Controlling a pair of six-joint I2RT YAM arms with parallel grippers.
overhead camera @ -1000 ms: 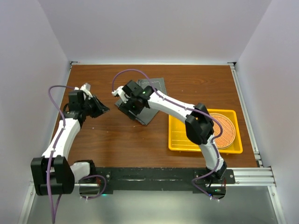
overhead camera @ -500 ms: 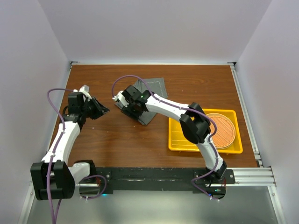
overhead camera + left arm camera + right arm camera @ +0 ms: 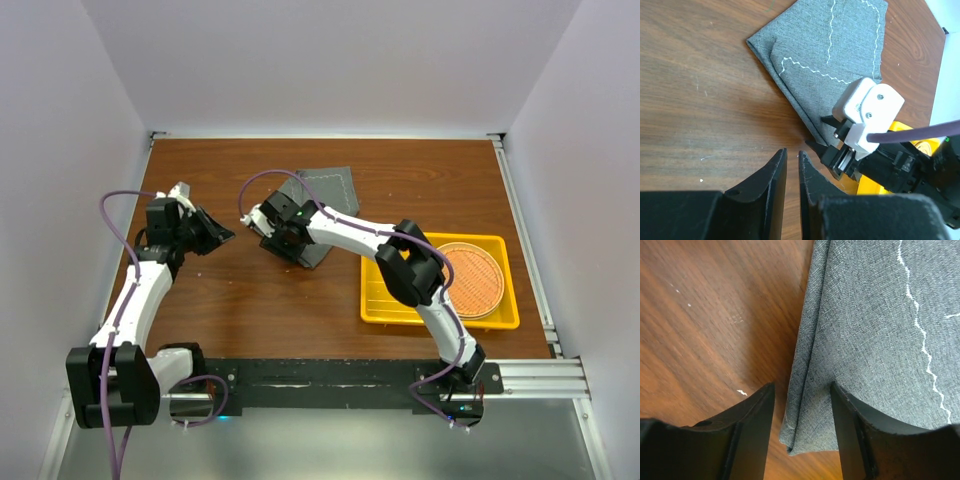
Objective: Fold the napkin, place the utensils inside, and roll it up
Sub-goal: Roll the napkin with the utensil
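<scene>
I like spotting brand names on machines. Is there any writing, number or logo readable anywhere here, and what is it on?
None: no readable word, number or logo shows in any view.
The napkin carries only a pale zigzag, which is stitching, not writing.
The yellow tray and the woven mat are unmarked.
The white housing on the right arm shows only screws.
</scene>
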